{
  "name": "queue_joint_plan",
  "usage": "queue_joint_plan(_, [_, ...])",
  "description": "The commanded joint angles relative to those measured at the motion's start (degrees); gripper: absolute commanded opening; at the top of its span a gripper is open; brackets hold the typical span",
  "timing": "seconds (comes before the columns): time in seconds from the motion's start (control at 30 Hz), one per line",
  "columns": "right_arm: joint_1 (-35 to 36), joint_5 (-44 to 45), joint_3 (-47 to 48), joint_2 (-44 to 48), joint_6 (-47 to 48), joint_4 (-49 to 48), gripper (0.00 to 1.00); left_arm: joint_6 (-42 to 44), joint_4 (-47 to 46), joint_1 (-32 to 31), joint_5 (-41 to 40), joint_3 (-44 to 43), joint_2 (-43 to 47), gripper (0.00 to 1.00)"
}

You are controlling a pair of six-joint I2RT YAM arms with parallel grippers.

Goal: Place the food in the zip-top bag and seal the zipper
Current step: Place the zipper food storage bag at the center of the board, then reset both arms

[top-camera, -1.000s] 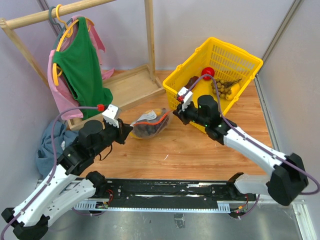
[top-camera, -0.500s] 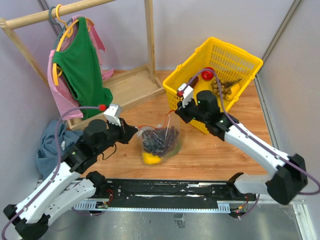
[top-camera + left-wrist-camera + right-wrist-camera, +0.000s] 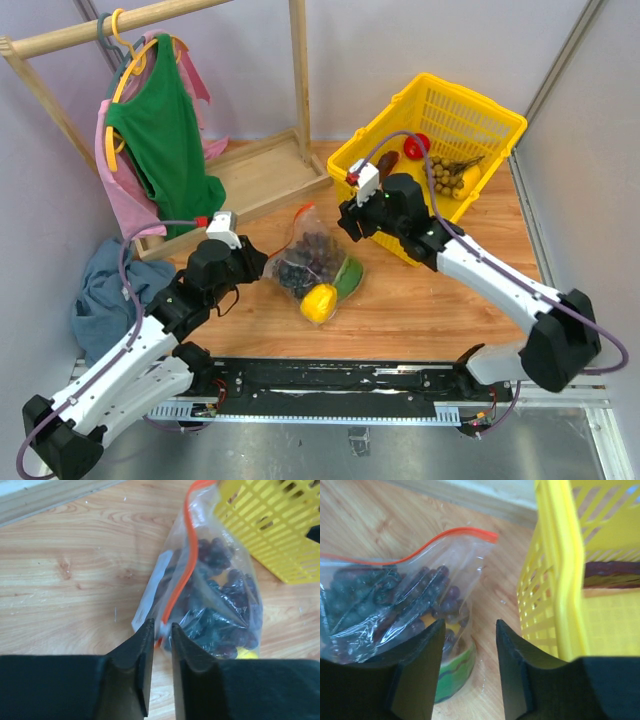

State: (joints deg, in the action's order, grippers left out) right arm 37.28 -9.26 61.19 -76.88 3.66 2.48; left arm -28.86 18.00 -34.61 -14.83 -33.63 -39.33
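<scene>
The zip-top bag point(image 3: 305, 232) lies slumped on the wooden table point(image 3: 400, 300) between the two arms, a clear, crinkly, floppy pouch whose zipper point(image 3: 470, 530), a thin red-orange strip, runs along the far edge as one wavy line. It reads as pressed closed, though the full length cannot be checked. Through the glossy plastic shows the grape bunch point(image 3: 305, 262), a knobbly dark purple cluster. The smooth yellow bell pepper point(image 3: 319, 301) and the watermelon slice point(image 3: 349, 279), with its striped green rind, bulge at the near end, apparently inside. A white label point(image 3: 150, 590) sits on the bag's side. The left gripper point(image 3: 161, 626) has its black fingers only slightly parted, with the zipper's end lying in the narrow gap; whether they touch it cannot be told. The right gripper point(image 3: 469, 625) is partly open just above the bag's other end, holding nothing. The step in hand looks like the release after sealing. The next move likely calls for lifting both grippers straight away, so the limp film is not dragged or the seal tugged apart — or for one more pinch along the strip if any stretch gapes. Just beside the bag stands a rigid yellow lattice basket point(image 3: 470, 120).
</scene>
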Motion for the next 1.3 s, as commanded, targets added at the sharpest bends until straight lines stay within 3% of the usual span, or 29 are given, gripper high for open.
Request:
queue_joint_plan(0.0, [-0.66,3.66,-0.14,10.64,-0.58,-0.43,0.74,0.85,0.56,0.25,-4.52,-5.24,4.92,0.44])
queue_joint_plan(0.07, [-0.71,7.96,-1.54,15.54,-0.40,0.76,0.86,1.97,2.69,0.25,-5.39,-7.27,7.61,0.54])
queue_joint_plan(0.1, [-0.71,10.23,-2.16,17.74,-0.16,1.56,0.97,2.39,3.86,0.20,-5.96,-8.38,9.00,0.59])
queue_joint_plan(0.23, [-0.71,19.59,-4.22,26.44,-0.13,5.96,0.98,4.28,7.27,0.24,-8.03,-11.68,15.18,0.78])
queue_joint_plan(0.27, [-0.74,23.43,-6.68,31.71,-0.16,8.16,0.98,6.02,8.93,0.25,-9.44,-13.57,19.04,0.89])
queue_joint_plan(0.37, [-0.72,28.19,-9.95,38.55,-0.28,9.12,0.98,8.05,8.81,0.24,-10.93,-13.30,23.53,0.95])
queue_joint_plan(0.5, [-0.76,36.05,-15.01,46.10,-1.63,7.40,0.98,10.01,5.50,0.25,-11.99,-9.26,29.61,0.99])
queue_joint_plan(0.7, [-0.72,37.37,-18.85,53.81,-2.65,6.03,0.98,11.51,-1.32,0.25,-9.95,0.41,38.55,0.99])
queue_joint_plan(1.27, [-0.74,37.56,-18.29,53.78,-2.72,6.85,0.98,14.18,-1.33,0.23,-7.81,1.86,37.11,0.99])
